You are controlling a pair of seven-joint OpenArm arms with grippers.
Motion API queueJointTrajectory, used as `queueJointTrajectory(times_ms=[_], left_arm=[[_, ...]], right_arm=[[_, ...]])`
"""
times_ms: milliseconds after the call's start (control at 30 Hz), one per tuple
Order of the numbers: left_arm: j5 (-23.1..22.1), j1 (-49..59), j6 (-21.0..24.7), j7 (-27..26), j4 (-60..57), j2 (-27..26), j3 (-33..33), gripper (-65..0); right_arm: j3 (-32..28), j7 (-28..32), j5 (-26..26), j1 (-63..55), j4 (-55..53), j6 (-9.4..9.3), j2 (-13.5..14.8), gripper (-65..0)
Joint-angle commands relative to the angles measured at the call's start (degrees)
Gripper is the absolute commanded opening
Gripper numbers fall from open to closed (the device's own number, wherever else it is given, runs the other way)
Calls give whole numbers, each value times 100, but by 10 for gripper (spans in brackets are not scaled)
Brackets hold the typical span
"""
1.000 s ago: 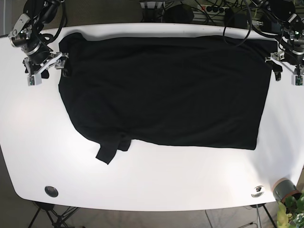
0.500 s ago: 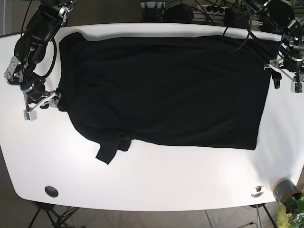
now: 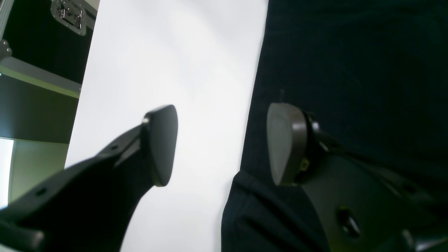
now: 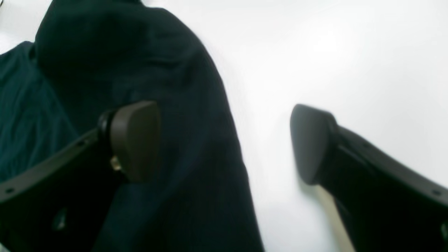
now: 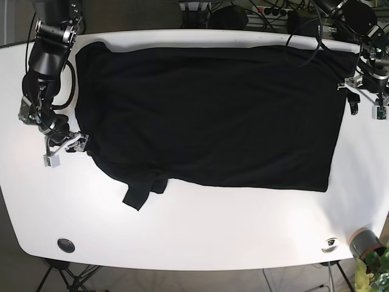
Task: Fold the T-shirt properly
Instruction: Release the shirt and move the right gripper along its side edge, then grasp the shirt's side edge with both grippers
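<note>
The black T-shirt (image 5: 213,115) lies spread flat across the white table (image 5: 200,225), with one sleeve (image 5: 138,193) poking out at its front left. My right gripper (image 5: 67,151) is at the shirt's left edge, open. In the right wrist view one fingertip (image 4: 136,140) hangs over the dark cloth (image 4: 168,105) and the other over bare table, so that gripper (image 4: 224,141) straddles the hem. My left gripper (image 5: 364,100) is at the shirt's far right corner, open (image 3: 224,145). One of its pads (image 3: 285,143) is over the cloth (image 3: 350,70) and the other is over the table.
A potted plant (image 5: 368,252) stands at the table's front right corner. Two round grommets (image 5: 65,245) (image 5: 330,244) sit near the front edge. Cables and dark equipment (image 5: 243,12) crowd the space behind the table. The table edge and a case (image 3: 42,52) show beside the left gripper.
My right gripper has travelled down the shirt's left edge, from near the shoulder toward the front. My left gripper has stayed almost still at the right corner. The shirt has not shifted.
</note>
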Motion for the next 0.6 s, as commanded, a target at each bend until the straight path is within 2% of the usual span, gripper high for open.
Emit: queueJointTrajectory(times_ms=[0, 267, 433, 500, 567], left_arm=[[-77, -29, 32, -120, 83, -114, -20, -271], [-77, -29, 32, -120, 83, -132, -20, -271], [-77, -108, 32, -120, 75, -140, -12, -271], [-68, -266, 32, -120, 22, -140, 15, -271], [-68, -301, 32, -120, -119, -149, 15, -271]], right_arm=[[-45, -23, 15, 41, 35, 36, 28, -97], [-159, -94, 15, -346, 598, 36, -376, -97], [-159, -102, 15, -452, 765, 27, -464, -98], [-159, -102, 6, -452, 765, -17, -473, -132], [-159, -102, 6, -460, 765, -140, -473, -190]])
